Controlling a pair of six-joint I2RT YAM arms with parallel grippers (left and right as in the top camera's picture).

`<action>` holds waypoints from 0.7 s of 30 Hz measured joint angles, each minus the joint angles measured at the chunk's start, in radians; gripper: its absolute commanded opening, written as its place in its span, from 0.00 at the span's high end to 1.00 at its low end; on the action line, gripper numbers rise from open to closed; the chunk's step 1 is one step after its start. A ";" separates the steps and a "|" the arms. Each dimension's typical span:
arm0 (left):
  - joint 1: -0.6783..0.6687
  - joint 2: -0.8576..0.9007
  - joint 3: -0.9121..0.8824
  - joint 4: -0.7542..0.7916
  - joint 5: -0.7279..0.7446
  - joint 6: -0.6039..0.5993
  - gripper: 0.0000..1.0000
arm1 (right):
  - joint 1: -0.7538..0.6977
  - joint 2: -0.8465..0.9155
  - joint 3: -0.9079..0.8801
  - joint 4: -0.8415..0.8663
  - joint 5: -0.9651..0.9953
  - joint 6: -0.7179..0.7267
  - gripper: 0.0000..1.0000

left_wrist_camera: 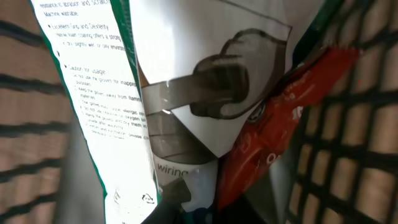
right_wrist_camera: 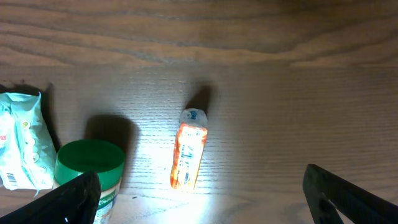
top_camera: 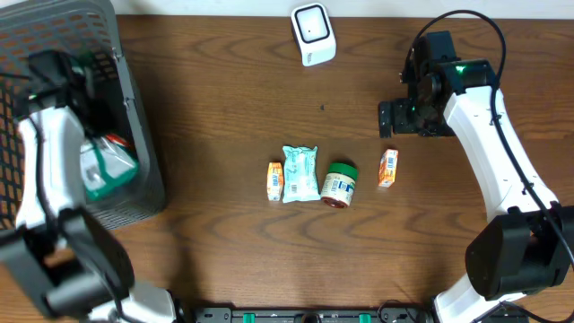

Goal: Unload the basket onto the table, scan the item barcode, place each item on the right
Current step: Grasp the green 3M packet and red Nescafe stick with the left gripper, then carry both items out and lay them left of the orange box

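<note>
Left gripper (left_wrist_camera: 171, 205) clamped tight inside basket (top_camera: 143, 126) — mesh walls close. White-green packet (left_wrist_camera: 205, 74) fills view, fine print — pinched or not unclear. Right gripper (right_wrist_camera: 202, 199) spread above table (right_wrist_camera: 298, 93).

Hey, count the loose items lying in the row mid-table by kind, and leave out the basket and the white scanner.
Small orange-and-white packets: 2
Pale blue-green soft pouch: 1
Green-lidded round jar: 1
Total: 4

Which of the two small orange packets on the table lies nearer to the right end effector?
The orange packet right of the green-lidded jar; the other packet lies beyond the pale pack.
</note>
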 measured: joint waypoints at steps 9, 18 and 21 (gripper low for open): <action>-0.001 -0.305 0.006 0.229 -0.091 -0.003 0.93 | 0.000 0.000 0.000 0.000 0.000 0.000 0.01; -0.111 -0.654 0.018 0.232 0.196 -0.088 0.93 | 0.000 0.000 0.000 0.000 0.000 0.000 0.01; -0.221 -0.690 0.021 0.137 0.285 -0.117 0.93 | 0.000 0.000 0.000 0.000 0.000 0.000 0.01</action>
